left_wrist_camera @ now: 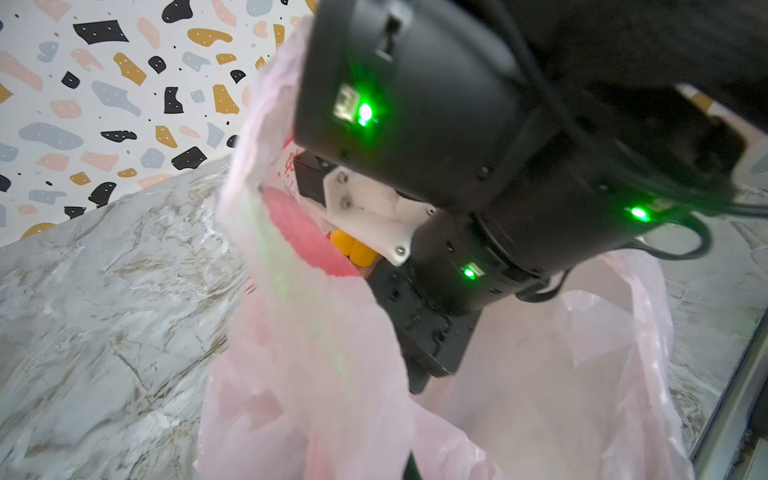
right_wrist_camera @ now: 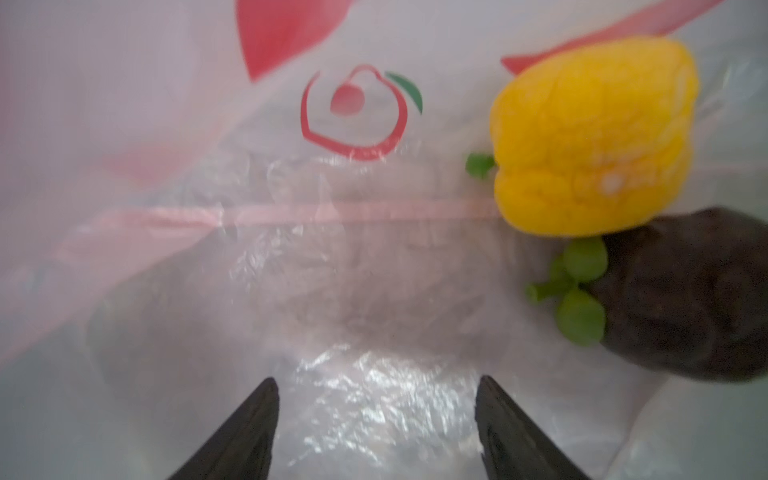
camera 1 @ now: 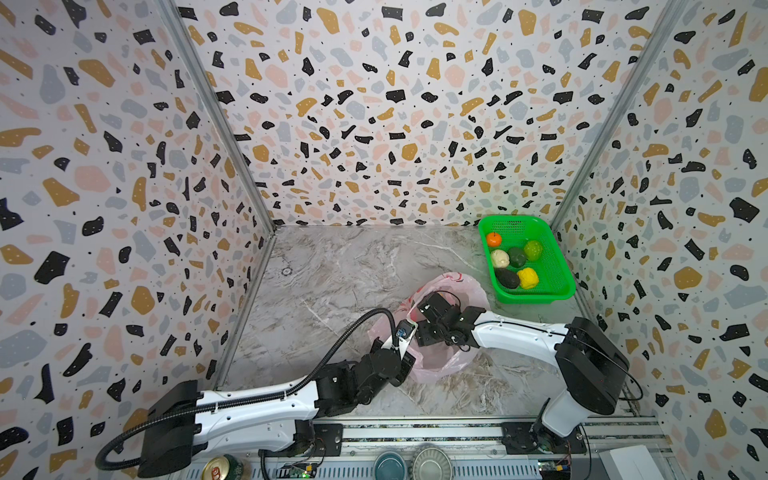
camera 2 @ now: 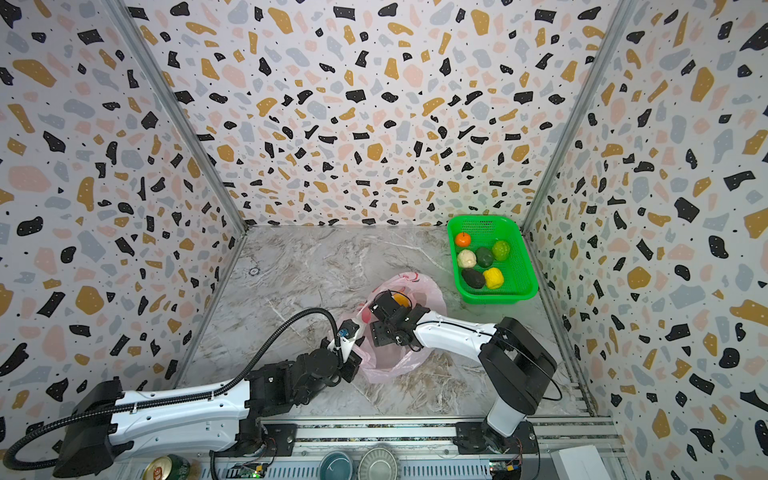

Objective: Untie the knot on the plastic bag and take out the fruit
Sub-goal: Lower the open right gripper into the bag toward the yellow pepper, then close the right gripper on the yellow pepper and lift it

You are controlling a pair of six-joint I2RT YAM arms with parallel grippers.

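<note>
While the left gripper (camera 1: 410, 330), its jaws together, pinches the raised rim of the plastic bag (camera 1: 440, 361), the right gripper (right_wrist_camera: 378, 379) reaches down through the bag's open mouth, jaws apart, with only crinkled film between the fingers (right_wrist_camera: 249, 432). The bag lies on the marble table (camera 1: 332, 270) just beside the near corner of the green basket (camera 1: 536, 297); whether plastic and basket touch cannot be told.

Inside the bag, the right wrist view shows a yellow fruit (right_wrist_camera: 594, 141) resting against a blackish fruit (right_wrist_camera: 685, 299) with green leaves. Both sit off to one side of the open fingers and touch neither. In the left wrist view the bag's lifted edge stands close beside the right arm's black wrist, and a sliver of yellow shows in the narrow gap.

Six pieces of fruit (camera 1: 516, 257) lie in the basket, which is tucked into the corner where two patterned walls (camera 1: 374, 124) meet, its far and outer rims hard by them. On the bag's side away from the basket, a broad stretch of tabletop runs open to the opposite wall. The right forearm crosses above the table between the basket and the metal front rail (camera 1: 415, 432). Beyond that rail, well apart from the basket, sit a drinks can (camera 1: 224, 467) and two bowls (camera 1: 432, 463).
</note>
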